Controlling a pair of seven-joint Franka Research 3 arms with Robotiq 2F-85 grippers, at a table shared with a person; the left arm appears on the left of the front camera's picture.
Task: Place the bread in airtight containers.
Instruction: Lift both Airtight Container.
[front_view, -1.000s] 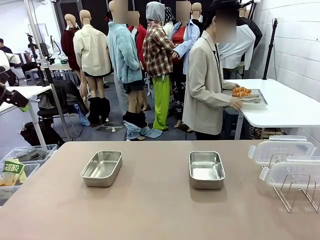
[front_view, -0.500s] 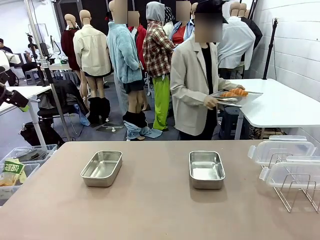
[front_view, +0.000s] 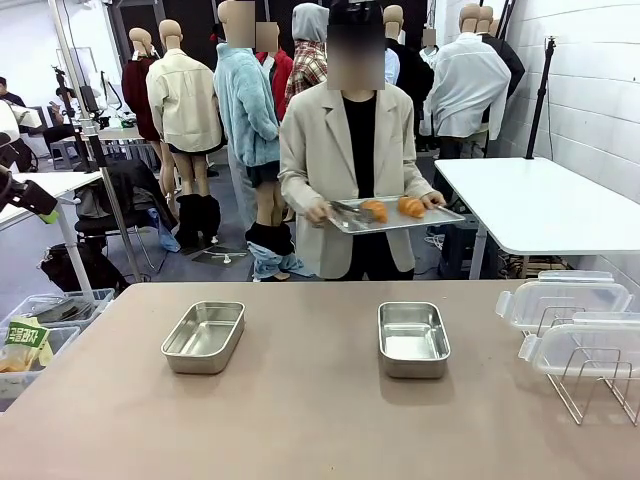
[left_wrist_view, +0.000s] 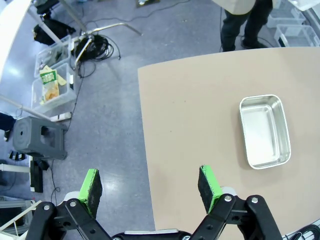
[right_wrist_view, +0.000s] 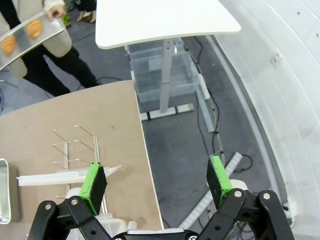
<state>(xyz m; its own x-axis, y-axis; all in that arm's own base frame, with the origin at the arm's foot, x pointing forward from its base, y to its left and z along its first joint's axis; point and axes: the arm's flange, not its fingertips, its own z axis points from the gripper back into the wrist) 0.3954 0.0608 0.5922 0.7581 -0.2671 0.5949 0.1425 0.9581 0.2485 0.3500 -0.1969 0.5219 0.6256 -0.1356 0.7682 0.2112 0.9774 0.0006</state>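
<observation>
Two empty steel containers sit on the brown table: one at the left, also in the left wrist view, and one at the right. A person at the far side holds a flat metal tray carrying two bread rolls, with tongs in the other hand. The tray and bread also show in the right wrist view. My left gripper hangs open high above the table's left edge. My right gripper hangs open above the table's right edge, nothing between its fingers.
Clear white-rimmed lids lean in a wire rack at the table's right. A white side table stands behind at the right. Plastic bins sit on the floor at the left.
The person has turned from the white side table and walked left to face my table, bringing the tray of bread along. Neither gripper has moved.
</observation>
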